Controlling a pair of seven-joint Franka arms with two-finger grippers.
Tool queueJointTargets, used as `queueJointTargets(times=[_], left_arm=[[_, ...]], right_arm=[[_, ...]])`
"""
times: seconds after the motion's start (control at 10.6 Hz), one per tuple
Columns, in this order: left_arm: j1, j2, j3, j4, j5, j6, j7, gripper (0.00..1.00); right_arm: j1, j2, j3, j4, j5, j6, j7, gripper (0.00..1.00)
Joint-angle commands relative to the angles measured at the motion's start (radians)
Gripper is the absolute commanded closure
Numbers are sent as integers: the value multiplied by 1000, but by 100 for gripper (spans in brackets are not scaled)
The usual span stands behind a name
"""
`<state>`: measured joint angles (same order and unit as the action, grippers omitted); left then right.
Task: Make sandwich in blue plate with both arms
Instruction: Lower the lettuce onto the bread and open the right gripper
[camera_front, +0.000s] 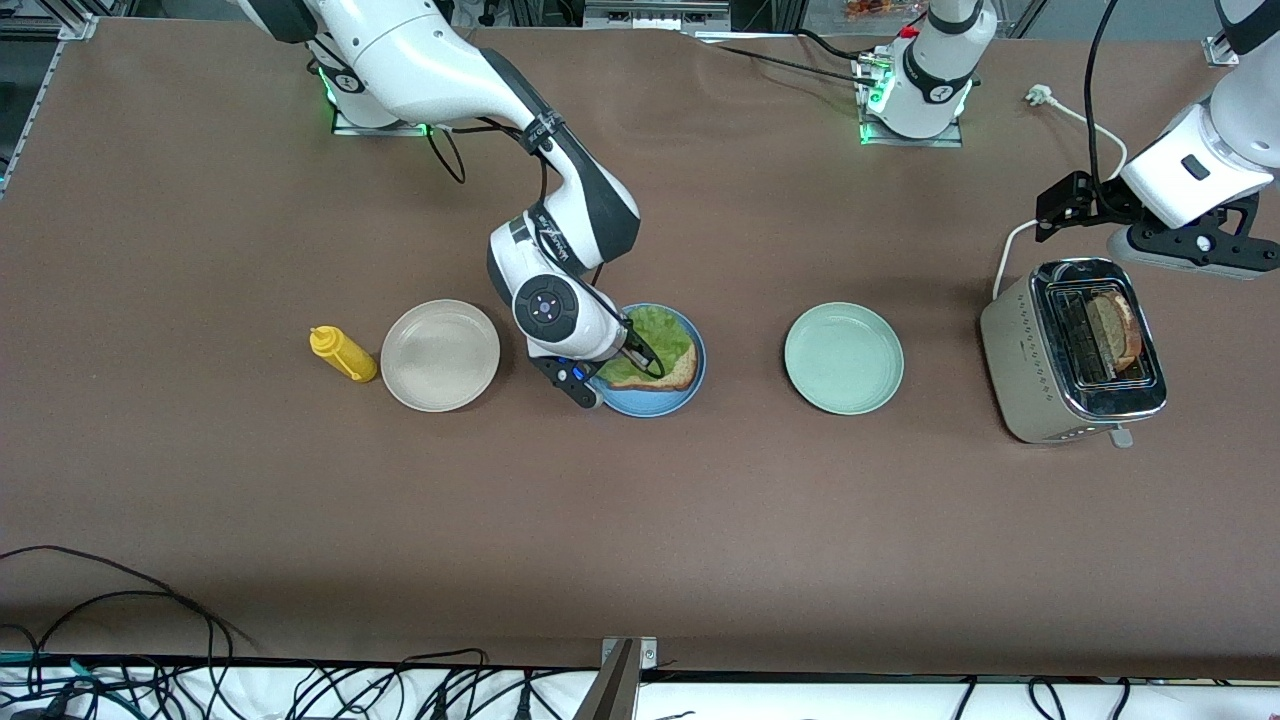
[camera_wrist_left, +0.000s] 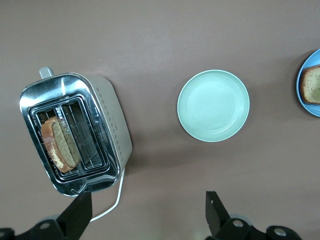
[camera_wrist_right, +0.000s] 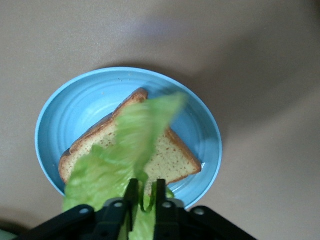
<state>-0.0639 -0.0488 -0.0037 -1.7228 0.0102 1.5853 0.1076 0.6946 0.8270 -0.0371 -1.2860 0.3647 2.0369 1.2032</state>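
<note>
The blue plate (camera_front: 650, 407) holds one toasted bread slice (camera_front: 672, 373). My right gripper (camera_front: 612, 362) is low over the plate, shut on a ruffled green lettuce leaf (camera_front: 665, 335) that drapes across the slice. In the right wrist view the leaf (camera_wrist_right: 130, 145) is pinched between the fingers of the right gripper (camera_wrist_right: 145, 187), above the bread (camera_wrist_right: 172, 155) and plate (camera_wrist_right: 55, 120). A second slice (camera_front: 1115, 330) stands in the toaster (camera_front: 1030, 380). My left gripper (camera_front: 1190, 250) hovers open and empty beside the toaster's top; it also shows in the left wrist view (camera_wrist_left: 147, 205), near the toaster (camera_wrist_left: 115, 125).
A beige plate (camera_front: 440, 355) and a yellow mustard bottle (camera_front: 342, 354) sit beside the blue plate toward the right arm's end. A pale green plate (camera_front: 843, 358) lies between the blue plate and the toaster. The toaster's white cord (camera_wrist_left: 112, 202) trails on the table.
</note>
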Motion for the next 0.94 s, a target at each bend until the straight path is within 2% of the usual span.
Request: queueJointTargets(times=[0.0, 0.28, 0.47, 0.85], left_arm=[[39, -14, -48, -1, -10, -4, 9, 0], [35, -14, -47, -1, -10, -4, 11, 0], [32, -14, -47, -1, -10, -4, 9, 0], [38, -13, -48, -1, -10, -4, 11, 0]], right_arm=[[11, -3, -13, 17, 5, -15, 9, 0], [-3, -38, -30, 25, -45, -116, -11, 0], [-10, -80, -65, 27, -85, -196, -72, 0], [-12, -147, -255, 27, -89, -420, -438, 0]])
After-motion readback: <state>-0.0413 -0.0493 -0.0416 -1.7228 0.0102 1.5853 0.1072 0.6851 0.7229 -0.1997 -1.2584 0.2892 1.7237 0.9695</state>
